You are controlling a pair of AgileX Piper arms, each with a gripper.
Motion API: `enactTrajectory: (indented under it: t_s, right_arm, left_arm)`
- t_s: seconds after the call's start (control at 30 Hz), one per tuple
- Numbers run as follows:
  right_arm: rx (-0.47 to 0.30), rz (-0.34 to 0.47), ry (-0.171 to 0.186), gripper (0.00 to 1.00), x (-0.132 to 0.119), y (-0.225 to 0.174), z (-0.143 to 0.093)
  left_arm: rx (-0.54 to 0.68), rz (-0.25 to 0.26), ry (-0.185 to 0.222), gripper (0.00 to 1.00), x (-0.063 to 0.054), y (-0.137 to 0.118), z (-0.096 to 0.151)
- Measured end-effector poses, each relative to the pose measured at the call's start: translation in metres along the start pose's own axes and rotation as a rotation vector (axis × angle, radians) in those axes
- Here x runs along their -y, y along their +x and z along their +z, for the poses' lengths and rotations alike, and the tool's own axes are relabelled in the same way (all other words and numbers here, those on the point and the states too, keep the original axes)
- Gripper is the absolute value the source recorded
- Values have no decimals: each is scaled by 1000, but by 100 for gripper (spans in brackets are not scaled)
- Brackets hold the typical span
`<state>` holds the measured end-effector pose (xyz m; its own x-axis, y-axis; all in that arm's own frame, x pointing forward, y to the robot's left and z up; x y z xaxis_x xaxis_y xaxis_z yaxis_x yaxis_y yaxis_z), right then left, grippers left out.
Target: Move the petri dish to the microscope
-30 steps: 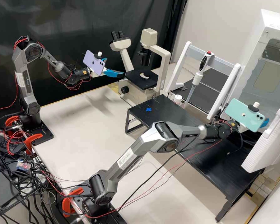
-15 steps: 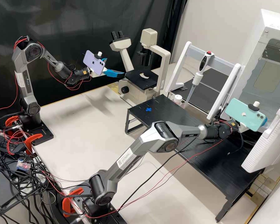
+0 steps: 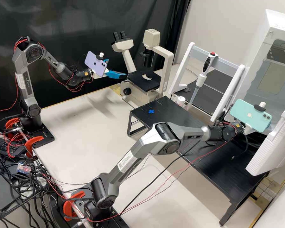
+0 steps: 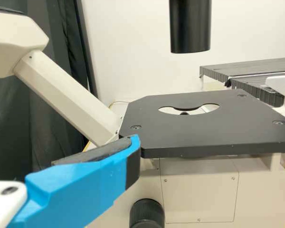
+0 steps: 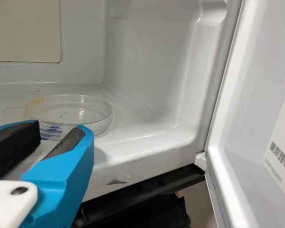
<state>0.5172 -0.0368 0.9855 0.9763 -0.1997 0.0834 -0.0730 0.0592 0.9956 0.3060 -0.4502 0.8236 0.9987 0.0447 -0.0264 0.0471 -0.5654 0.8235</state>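
Beside the microscope (image 3: pixel 144 83) my left gripper (image 3: pixel 117 68) is held in the air, its blue fingers apart. At the right, my right gripper (image 3: pixel 248 129) is partly behind a green phone at the incubator's opening. The left wrist view shows one finger of my left gripper (image 4: pixel 102 178) close to the microscope's black stage (image 4: pixel 204 135), which has a crescent-shaped opening. In the right wrist view a clear petri dish (image 5: pixel 78 111) lies flat on the incubator floor, just beyond my right gripper (image 5: pixel 61 129). That gripper is open; its fingers partly cover the dish's near side.
The white incubator (image 3: pixel 265 72) has its door (image 5: pixel 247 114) open beside the right gripper. A low black table (image 3: pixel 180 117) with a blue cross stands under the right arm. A pipette (image 3: pixel 202 76) hangs on a white frame (image 3: pixel 184 65), near a small white bottle (image 3: pixel 180 100).
The right gripper has moved slightly farther right and up toward the incubator, and its blue tip, seen earlier past the phone, has gone behind it. The left arm has kept still.
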Motion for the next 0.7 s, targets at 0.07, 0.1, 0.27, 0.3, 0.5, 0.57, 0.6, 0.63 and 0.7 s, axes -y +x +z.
enactTrajectory:
  t_s: [0.07,0.1,0.27,0.3,0.5,0.57,0.6,0.63,0.7]
  right_arm:
    - [3,-4,1,100,1,0,1]
    - [4,-5,1,100,2,0,2]
    - [-3,1,0,100,-2,-2,-2]
    - [-6,4,-1,100,-3,-3,-3]
    - [-22,18,-3,100,-9,-7,-10]
    - [-24,19,-3,100,-10,-7,-11]
    - [-24,19,-3,100,-10,-7,-11]
    - [-24,19,-3,100,-10,-7,-11]
    - [-20,24,-4,100,-12,-7,-12]
  left_arm:
    - [0,0,0,100,0,0,0]
    - [0,0,0,100,0,0,0]
    - [0,0,0,100,0,0,0]
    - [0,0,0,100,0,0,0]
    - [0,0,0,100,0,0,0]
    - [0,0,0,100,0,0,0]
    - [0,0,0,100,0,0,0]
    - [0,0,0,100,0,0,0]
    - [0,0,0,100,0,0,0]
